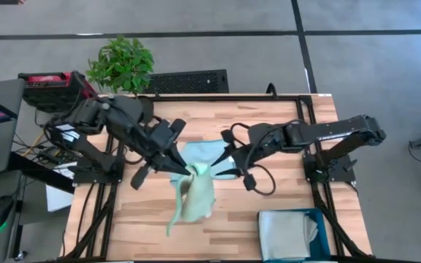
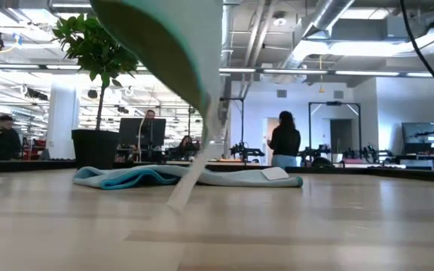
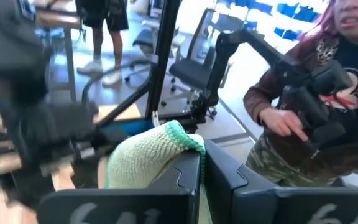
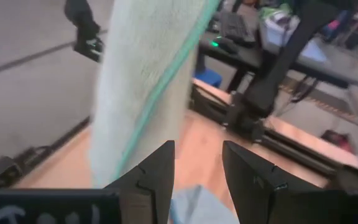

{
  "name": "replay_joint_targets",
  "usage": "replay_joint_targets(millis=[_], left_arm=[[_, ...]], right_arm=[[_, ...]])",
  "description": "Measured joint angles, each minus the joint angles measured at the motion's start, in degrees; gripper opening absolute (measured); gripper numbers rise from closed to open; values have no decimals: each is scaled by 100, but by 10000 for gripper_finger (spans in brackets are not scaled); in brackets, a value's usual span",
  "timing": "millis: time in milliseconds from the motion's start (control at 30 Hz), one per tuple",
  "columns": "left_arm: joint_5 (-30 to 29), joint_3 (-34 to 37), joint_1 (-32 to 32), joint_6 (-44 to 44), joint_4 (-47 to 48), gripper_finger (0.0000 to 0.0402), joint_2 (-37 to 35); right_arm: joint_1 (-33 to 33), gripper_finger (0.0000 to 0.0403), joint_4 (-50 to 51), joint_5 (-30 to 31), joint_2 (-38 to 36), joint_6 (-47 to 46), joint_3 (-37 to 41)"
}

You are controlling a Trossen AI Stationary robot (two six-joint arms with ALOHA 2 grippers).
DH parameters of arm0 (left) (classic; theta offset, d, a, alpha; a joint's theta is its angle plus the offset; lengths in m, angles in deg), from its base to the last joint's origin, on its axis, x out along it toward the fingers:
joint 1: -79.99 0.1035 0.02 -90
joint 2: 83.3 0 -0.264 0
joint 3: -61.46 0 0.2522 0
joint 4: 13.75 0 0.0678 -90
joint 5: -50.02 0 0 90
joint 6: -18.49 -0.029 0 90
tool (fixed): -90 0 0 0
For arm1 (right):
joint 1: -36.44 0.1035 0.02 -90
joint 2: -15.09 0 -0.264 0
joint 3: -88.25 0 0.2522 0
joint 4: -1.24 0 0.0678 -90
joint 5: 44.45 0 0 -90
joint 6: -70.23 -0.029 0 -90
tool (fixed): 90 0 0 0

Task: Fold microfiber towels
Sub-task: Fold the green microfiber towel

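We note the pale green towel [image 1: 194,191] lifted off the wooden table [image 1: 291,197] near its middle, hanging in a long loose fold toward the table's front edge; its weave reads as nubby terry with a darker green stitched hem. The left gripper [image 1: 193,171] pinches its top corner, fingers pressed together on the cloth, which bulges out above them in the left wrist view [image 3: 148,158]. The right gripper [image 1: 221,162] sits just beside it, fingers spread with a clear gap, and the hanging green towel [image 4: 145,81] drapes just ahead of them, not clamped. Under both grippers a light blue towel [image 1: 209,155] lies rumpled and flat on the table, seen in the low view as a soft low heap [image 2: 179,177]. At the front right corner, a folded light grey towel [image 1: 287,234] rests in the dark teal bin [image 1: 323,223]. A potted plant [image 1: 121,66] stands at the table's far left edge.
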Motion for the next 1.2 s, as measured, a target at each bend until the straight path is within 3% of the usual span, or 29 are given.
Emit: replay_joint_targets(millis=[367, 800, 1200], left_arm=[[-323, 0, 4, -35, 115, 0, -73], [-411, 0, 155, 56, 325, 0, -73], [-510, 0, 155, 71, 570, 0, -73]], right_arm=[[-67, 159, -591, -366, 459, -393, 12], [3, 159, 367, -444, 152, -773, 7], [301, 159, 631, -509, 152, -955, 7]])
